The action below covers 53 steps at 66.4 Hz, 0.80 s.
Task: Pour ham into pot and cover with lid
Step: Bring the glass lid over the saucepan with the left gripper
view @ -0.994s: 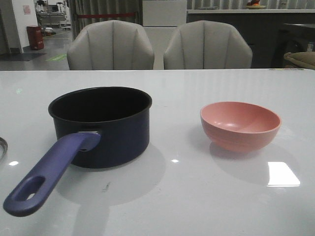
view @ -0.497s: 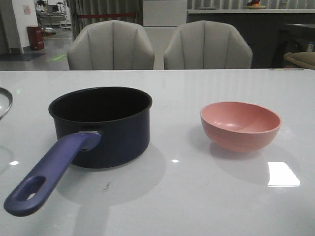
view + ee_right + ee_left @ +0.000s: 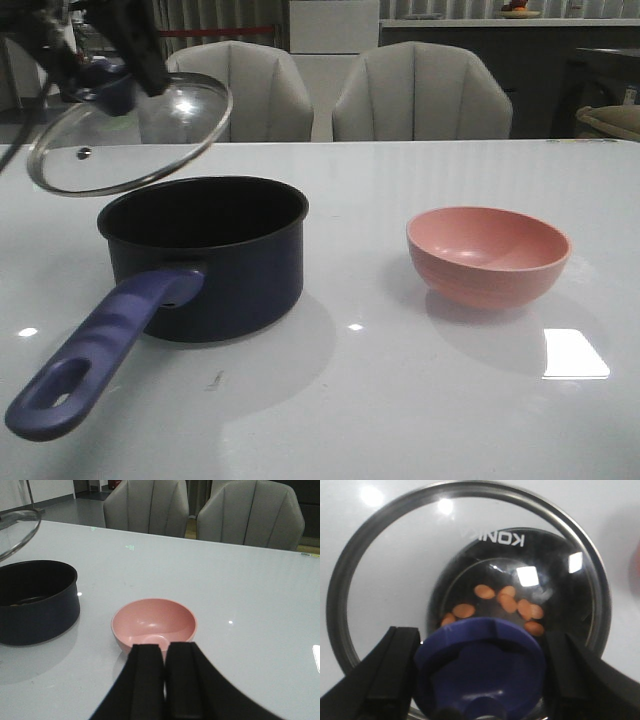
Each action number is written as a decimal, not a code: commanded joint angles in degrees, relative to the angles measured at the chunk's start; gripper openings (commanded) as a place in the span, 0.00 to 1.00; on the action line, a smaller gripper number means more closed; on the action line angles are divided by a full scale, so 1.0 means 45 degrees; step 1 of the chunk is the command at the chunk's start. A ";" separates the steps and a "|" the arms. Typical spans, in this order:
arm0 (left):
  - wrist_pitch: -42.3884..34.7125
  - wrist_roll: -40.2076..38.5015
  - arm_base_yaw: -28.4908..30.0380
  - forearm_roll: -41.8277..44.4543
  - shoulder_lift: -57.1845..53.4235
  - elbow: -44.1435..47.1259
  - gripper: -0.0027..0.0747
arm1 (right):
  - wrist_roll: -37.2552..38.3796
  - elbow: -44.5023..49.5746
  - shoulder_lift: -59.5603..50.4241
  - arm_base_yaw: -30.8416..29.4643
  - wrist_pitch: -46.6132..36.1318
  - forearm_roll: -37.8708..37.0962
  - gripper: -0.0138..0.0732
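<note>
The pot stands left of the table's middle, its purple-blue handle pointing to the front left. My left gripper is shut on the lid's knob and holds the glass lid tilted in the air, above the pot's left rear rim. In the left wrist view the ham shows through the glass as several orange bits on the pot's black bottom. My right gripper is shut and empty, just in front of the pink bowl. It is out of the front view.
The pink bowl sits empty on the right of the white table. Two grey chairs stand behind the far edge. The pot and lid rim show at the left of the right wrist view.
The lid rose from the table's left edge and moved right and up, held by my left gripper, to hang over the pot. The pot and bowl stayed put.
</note>
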 commanded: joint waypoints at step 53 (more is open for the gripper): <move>0.2083 -0.0017 -0.1443 0.0131 0.1983 -0.2939 0.30 | -0.0111 -0.0368 0.0101 0.0033 -0.0963 -0.0015 0.35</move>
